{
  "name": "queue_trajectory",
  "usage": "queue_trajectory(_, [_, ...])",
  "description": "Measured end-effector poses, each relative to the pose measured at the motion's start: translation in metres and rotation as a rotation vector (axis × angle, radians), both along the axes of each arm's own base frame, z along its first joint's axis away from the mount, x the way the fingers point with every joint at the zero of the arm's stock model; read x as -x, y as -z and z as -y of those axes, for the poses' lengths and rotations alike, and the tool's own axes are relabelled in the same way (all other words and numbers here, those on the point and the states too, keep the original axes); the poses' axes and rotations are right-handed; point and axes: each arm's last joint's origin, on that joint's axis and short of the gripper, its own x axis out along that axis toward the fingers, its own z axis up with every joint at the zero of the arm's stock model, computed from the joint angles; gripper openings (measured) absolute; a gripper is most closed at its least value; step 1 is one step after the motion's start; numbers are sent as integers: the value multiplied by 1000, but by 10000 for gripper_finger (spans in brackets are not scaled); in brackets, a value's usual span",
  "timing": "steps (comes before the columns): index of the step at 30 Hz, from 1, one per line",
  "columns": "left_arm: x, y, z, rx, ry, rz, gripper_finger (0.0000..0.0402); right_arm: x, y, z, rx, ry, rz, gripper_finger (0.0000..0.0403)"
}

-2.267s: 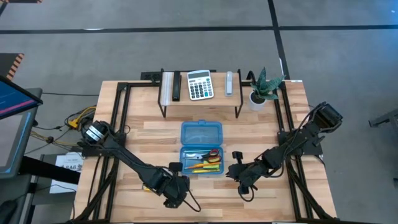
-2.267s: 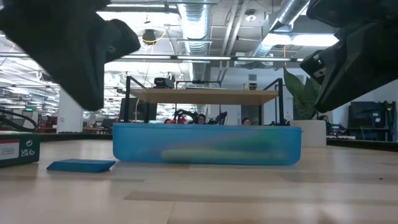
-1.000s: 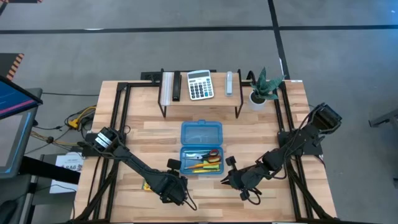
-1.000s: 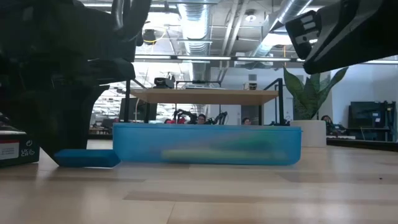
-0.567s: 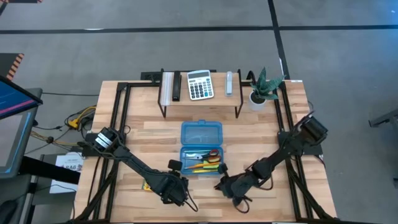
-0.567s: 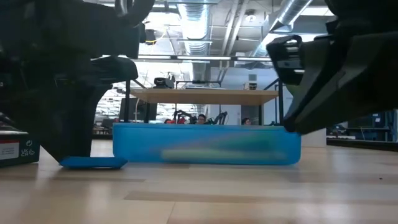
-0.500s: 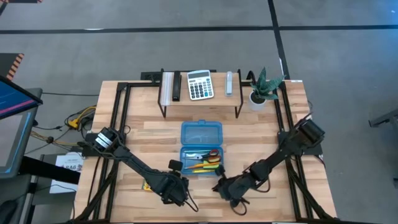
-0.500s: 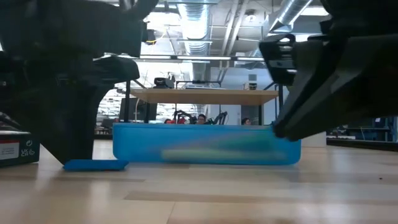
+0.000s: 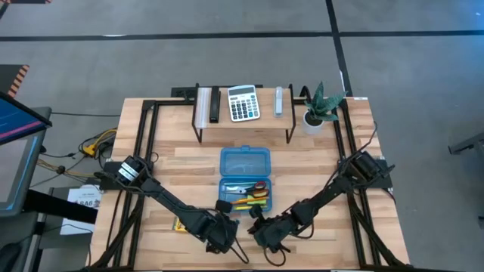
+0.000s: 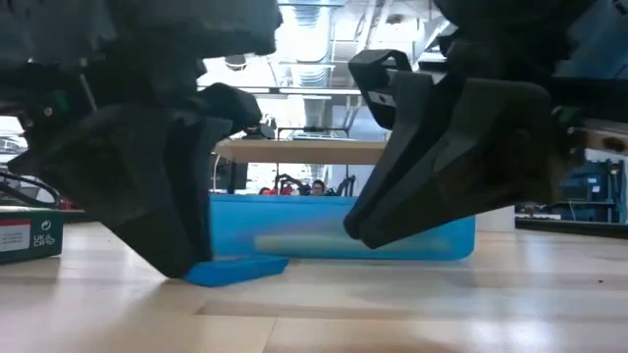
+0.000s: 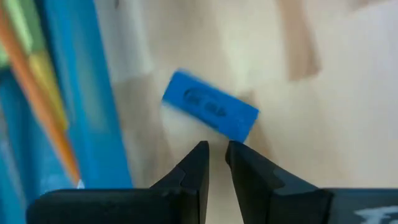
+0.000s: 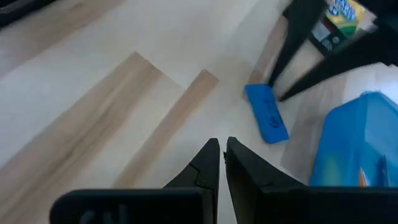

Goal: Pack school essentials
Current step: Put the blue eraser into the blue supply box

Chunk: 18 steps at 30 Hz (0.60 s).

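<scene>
The tiny blue eraser [image 11: 210,114] lies flat on the table just off the near-left corner of the blue case [image 9: 244,180]. The case is open, with red-handled scissors, pencils and sticky notes [image 9: 248,196] inside. My left gripper [image 11: 217,152] is closed on the eraser [image 10: 235,270]. My right gripper [image 12: 222,148] is slightly open and hovers low over bare table [image 9: 255,218], just right of the eraser [image 12: 266,114]. The yellow crayon box [image 9: 180,224] lies flat near the left arm. My left gripper [image 10: 186,265] holds the eraser between its fingertips. They slant down from above onto the end farther from the case [image 12: 257,91]. The eraser stays on the table.
A raised shelf along the far edge carries a grey calculator [image 9: 243,103] and small items. A potted plant [image 9: 315,113] stands at the far right. Dark frame rails [image 9: 144,143] run along both sides. Bare wood lies near the table's near edge.
My left gripper has moved right toward the case, and the eraser has slid along the table with it and turned. My right gripper has moved left and toward the near edge, coming down low beside the eraser.
</scene>
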Motion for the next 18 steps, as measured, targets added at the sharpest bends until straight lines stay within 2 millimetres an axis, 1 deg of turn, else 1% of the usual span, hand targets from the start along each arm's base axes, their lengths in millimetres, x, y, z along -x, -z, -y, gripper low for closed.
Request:
queue_trajectory(5, [-7,-1,5,45,43,66,56,-2,0,3,4,7,0,69])
queue_trajectory(11, [-13,-2,10,92,87,120,56,-3,1,7,11,18,-13,116])
queue_trajectory(15, [-14,-2,9,85,82,124,56,-4,1,8,9,22,-12,147])
queue_trajectory(18, [-13,-2,7,55,74,122,56,-5,1,10,4,33,-17,162])
